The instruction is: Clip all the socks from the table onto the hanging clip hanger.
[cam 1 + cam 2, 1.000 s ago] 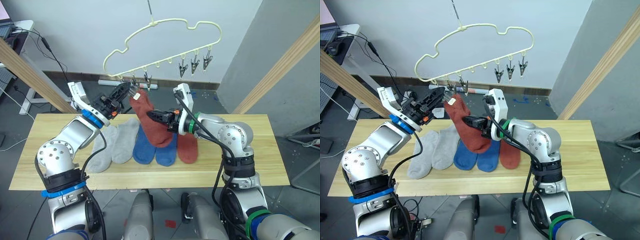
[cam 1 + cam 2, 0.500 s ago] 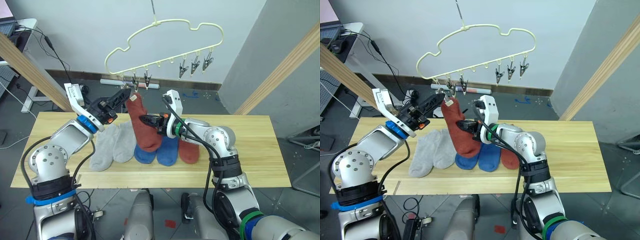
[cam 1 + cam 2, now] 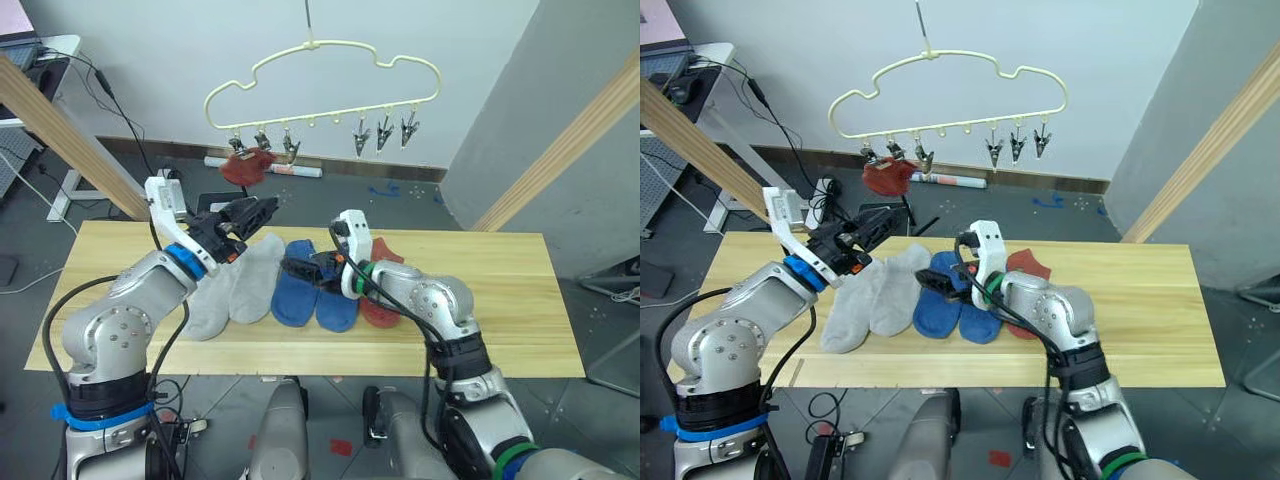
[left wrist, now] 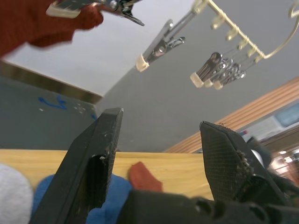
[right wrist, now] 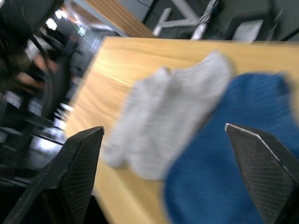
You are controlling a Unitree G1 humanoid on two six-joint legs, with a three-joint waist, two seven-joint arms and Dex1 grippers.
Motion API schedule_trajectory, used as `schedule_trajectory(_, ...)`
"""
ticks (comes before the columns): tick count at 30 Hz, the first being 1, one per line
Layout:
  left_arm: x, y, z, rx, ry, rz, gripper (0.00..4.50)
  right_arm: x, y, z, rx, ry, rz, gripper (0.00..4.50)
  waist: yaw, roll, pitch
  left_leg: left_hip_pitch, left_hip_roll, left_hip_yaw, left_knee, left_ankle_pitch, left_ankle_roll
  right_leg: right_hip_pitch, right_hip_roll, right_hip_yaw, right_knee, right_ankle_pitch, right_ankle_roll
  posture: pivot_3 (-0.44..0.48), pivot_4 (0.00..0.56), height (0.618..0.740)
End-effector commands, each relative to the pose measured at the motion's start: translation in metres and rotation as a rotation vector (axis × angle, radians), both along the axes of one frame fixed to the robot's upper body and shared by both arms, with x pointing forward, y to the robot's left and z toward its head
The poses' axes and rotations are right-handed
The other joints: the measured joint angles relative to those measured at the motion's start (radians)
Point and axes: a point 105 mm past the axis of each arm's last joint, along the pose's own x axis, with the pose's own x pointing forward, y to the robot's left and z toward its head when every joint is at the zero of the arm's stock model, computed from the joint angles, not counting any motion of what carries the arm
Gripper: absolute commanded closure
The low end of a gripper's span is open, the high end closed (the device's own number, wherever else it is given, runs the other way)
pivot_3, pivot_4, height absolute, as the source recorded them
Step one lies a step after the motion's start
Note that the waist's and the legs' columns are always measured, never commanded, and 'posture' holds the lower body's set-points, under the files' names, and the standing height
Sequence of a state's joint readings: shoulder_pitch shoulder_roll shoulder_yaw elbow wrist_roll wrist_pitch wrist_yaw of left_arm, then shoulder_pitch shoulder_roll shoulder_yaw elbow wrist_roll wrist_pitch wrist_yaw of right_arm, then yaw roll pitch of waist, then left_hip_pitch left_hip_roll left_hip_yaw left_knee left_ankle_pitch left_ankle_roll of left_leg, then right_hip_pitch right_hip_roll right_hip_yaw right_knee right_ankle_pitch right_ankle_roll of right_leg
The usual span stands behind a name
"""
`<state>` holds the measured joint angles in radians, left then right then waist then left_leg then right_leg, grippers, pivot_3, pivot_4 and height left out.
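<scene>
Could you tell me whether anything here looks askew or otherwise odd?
The rust-red sock on the clip hanger looks odd: it sits bunched in a lump under the clips at the hanger's left end rather than hanging straight. The hanger's bar also slopes.

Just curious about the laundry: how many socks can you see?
6: one red sock clipped on the hanger; on the table, two grey, two blue, one red partly behind the right arm.

Clip hanger point(image 3: 320, 75): pale yellow, hanging at my upper centre.
Clipped sock point(image 3: 246, 166): rust red, bunched, upper left.
Table point(image 3: 500, 300): five socks mid-frame; grey pair point(image 3: 232, 290), blue pair point(image 3: 305, 295), red sock point(image 3: 385, 300).
</scene>
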<state>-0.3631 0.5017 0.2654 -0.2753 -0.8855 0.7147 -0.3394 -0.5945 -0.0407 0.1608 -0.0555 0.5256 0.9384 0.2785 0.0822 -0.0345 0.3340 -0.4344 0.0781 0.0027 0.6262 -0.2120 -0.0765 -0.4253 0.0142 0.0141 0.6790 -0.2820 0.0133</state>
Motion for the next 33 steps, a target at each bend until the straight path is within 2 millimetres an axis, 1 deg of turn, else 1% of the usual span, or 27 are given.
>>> schedule_trajectory(1, 0.005, -0.005, 0.019, 0.161, -0.204, 0.085, 1.54, -0.005, -0.016, 0.027, -0.012, -0.224, -0.020, 0.05, 0.001, 0.000, 0.000, 0.000, 0.000, 0.000, 0.000, 0.000, 0.000, 0.000, 0.000, 0.000, 0.000, -0.001, 0.002, 0.231, 0.308, 0.740)
schedule_trajectory(2, 0.008, -0.008, 0.021, 0.212, -0.255, 0.108, 1.54, -0.007, -0.023, 0.033, -0.008, -0.250, -0.033, 0.05, 0.000, 0.000, 0.000, 0.000, 0.000, 0.000, 0.000, 0.000, 0.000, 0.000, 0.000, 0.001, 0.000, -0.002, 0.004, 0.224, 0.305, 0.740)
schedule_trajectory(4, 0.010, -0.015, 0.025, 0.272, -0.337, 0.119, 1.54, -0.010, -0.032, 0.041, -0.009, -0.289, -0.055, 0.05, -0.001, 0.000, 0.000, 0.000, 0.000, 0.000, 0.000, 0.001, -0.001, 0.000, 0.000, 0.001, 0.000, -0.002, 0.004, 0.216, 0.303, 0.740)
schedule_trajectory(5, 0.010, -0.017, 0.026, 0.281, -0.367, 0.117, 1.93, -0.011, -0.035, 0.043, -0.014, -0.304, -0.063, 0.00, -0.003, 0.000, 0.000, 0.000, 0.001, 0.000, 0.000, 0.001, -0.002, 0.000, 0.000, 0.001, 0.000, -0.002, 0.003, 0.211, 0.302, 0.740)
schedule_trajectory(6, 0.011, -0.021, 0.026, 0.297, -0.391, 0.111, 2.13, -0.013, -0.038, 0.047, -0.012, -0.314, -0.071, 0.00, -0.005, 0.000, -0.001, 0.000, 0.001, 0.001, 0.000, 0.001, -0.002, 0.000, 0.000, 0.001, 0.000, -0.001, 0.002, 0.211, 0.302, 0.740)
schedule_trajectory(8, 0.014, -0.027, 0.025, 0.340, -0.430, 0.111, 2.67, -0.016, -0.043, 0.055, 0.011, -0.330, -0.090, 0.00, -0.006, 0.000, -0.001, 0.000, 0.002, 0.001, 0.000, 0.002, -0.003, 0.000, 0.000, 0.001, 0.000, 0.000, 0.000, 0.199, 0.300, 0.740)
schedule_trajectory(9, 0.015, -0.028, 0.024, 0.355, -0.444, 0.113, 3.06, -0.017, -0.044, 0.058, 0.020, -0.336, -0.097, 0.00, -0.006, 0.000, -0.001, 0.000, 0.002, 0.000, 0.000, 0.002, -0.003, 0.000, 0.000, 0.001, 0.000, 0.000, 0.000, 0.195, 0.298, 0.740)
schedule_trajectory(12, 0.020, -0.030, 0.025, 0.389, -0.477, 0.129, 3.96, -0.021, -0.045, 0.065, 0.038, -0.355, -0.103, 0.00, -0.006, 0.000, -0.001, 0.000, 0.002, 0.001, 0.000, 0.002, -0.003, 0.000, 0.000, 0.001, 0.000, 0.000, 0.000, 0.183, 0.293, 0.740)
schedule_trajectory(15, 0.025, -0.026, 0.027, 0.449, -0.531, 0.190, 3.96, -0.027, -0.045, 0.075, 0.083, -0.372, -0.101, 0.00, -0.006, 0.000, -0.001, 0.000, 0.001, 0.001, 0.000, 0.002, -0.003, 0.000, 0.000, 0.001, 0.001, 0.000, 0.000, 0.172, 0.290, 0.740)
schedule_trajectory(17, 0.026, -0.024, 0.027, 0.469, -0.549, 0.205, 3.96, -0.029, -0.045, 0.078, 0.100, -0.376, -0.105, 0.00, -0.006, 0.000, -0.001, 0.000, 0.001, 0.001, 0.001, 0.002, -0.003, 0.000, 0.000, 0.001, 0.001, 0.000, 0.000, 0.168, 0.288, 0.740)
schedule_trajectory(19, 0.025, -0.022, 0.026, 0.463, -0.550, 0.197, 3.56, -0.029, -0.045, 0.077, 0.100, -0.375, -0.115, 0.00, -0.006, 0.000, -0.001, 0.000, 0.001, 0.001, 0.001, 0.002, -0.003, 0.000, 0.000, 0.001, 0.001, 0.000, 0.000, 0.166, 0.287, 0.740)
schedule_trajectory(21, 0.025, -0.020, 0.026, 0.467, -0.555, 0.190, 3.05, -0.029, -0.046, 0.077, 0.102, -0.373, -0.122, 0.00, -0.006, 0.000, -0.001, 0.000, 0.000, 0.001, 0.001, 0.002, -0.003, 0.000, 0.000, 0.000, 0.001, 0.000, 0.000, 0.167, 0.285, 0.740)
schedule_trajectory(22, 0.028, -0.017, 0.026, 0.483, -0.557, 0.213, 2.79, -0.029, -0.046, 0.077, 0.104, -0.371, -0.126, 0.00, -0.006, 0.000, -0.001, 0.000, 0.000, 0.001, 0.001, 0.002, -0.003, 0.000, 0.000, 0.000, 0.001, 0.000, 0.000, 0.167, 0.285, 0.740)
schedule_trajectory(25, 0.036, -0.010, 0.026, 0.519, -0.556, 0.263, 1.81, -0.027, -0.047, 0.078, 0.109, -0.368, -0.134, 0.00, -0.006, 0.000, -0.001, 0.000, 0.001, 0.001, 0.001, 0.002, -0.002, 0.000, 0.000, 0.000, 0.001, 0.000, -0.001, 0.170, 0.285, 0.740)
schedule_trajectory(26, 0.038, -0.009, 0.026, 0.528, -0.557, 0.272, 1.56, -0.027, -0.047, 0.078, 0.110, -0.367, -0.135, 0.00, -0.006, 0.000, -0.001, 0.000, 0.001, 0.000, 0.001, 0.002, -0.002, 0.000, 0.000, 0.000, 0.001, 0.000, -0.001, 0.170, 0.287, 0.740)
schedule_trajectory(30, 0.047, -0.006, 0.026, 0.576, -0.578, 0.313, 1.56, -0.025, -0.048, 0.078, 0.110, -0.368, -0.135, 0.00, -0.006, 0.000, -0.001, 0.000, 0.000, 0.001, 0.002, 0.001, 0.000, 0.000, 0.001, -0.001, 0.002, 0.000, -0.001, 0.170, 0.287, 0.740)
schedule_trajectory(33, 0.052, -0.008, 0.030, 0.613, -0.616, 0.329, 1.56, -0.024, -0.049, 0.079, 0.106, -0.369, -0.138, 0.00, -0.006, 0.000, -0.001, 0.000, 0.000, 0.001, 0.002, 0.001, -0.001, 0.000, 0.001, -0.001, 0.002, 0.000, -0.001, 0.167, 0.292, 0.740)
